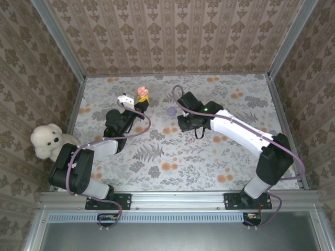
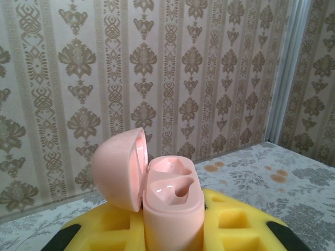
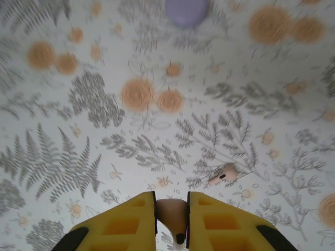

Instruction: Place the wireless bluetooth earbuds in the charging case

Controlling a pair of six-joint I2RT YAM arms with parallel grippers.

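**Task items.** The charging case (image 2: 168, 194) is raised off the bench (image 1: 230, 157), clamped at its lower body in the left end effector (image 2: 172, 225). Its lid (image 2: 119, 168) is hinged open toward 9 o'clock, and both wells (image 2: 175, 180) face up and appear empty. The right end effector (image 3: 171, 201) is clenched on one pink earbud, the gripped earbud (image 3: 172, 215), pinched between the yellow pads (image 3: 128, 222). The loose earbud (image 3: 224, 175) lies on the bench at about 2 o'clock from those fingertips, apart from them.

**Handling assessment.**
- The earbuds look small, light, rigid, glossy and rounded. They are likely to slip or twist in a flat pinch, so grip across the widest part of the body and keep the stem end free to enter the well.
- The case is a smooth, hard shell. The hold on its lower body suits the job because it leaves the wells unobstructed.
- The lid hinge is probably the weak point, so avoid pressing against it.
- Each well is shaped, so an earbud probably seats in one orientation only.

**Surroundings.**
- A purple object (image 3: 187, 10) rests on the bench at 12 o'clock from the right fingertips, well apart.
- A white plush toy (image 1: 46, 141) sits at the bench's 9 o'clock edge, beside the left arm.
- The purple object lies between the two end effectors in the overhead view.
- The patterned bench surface makes the loose earbud hard to pick out.
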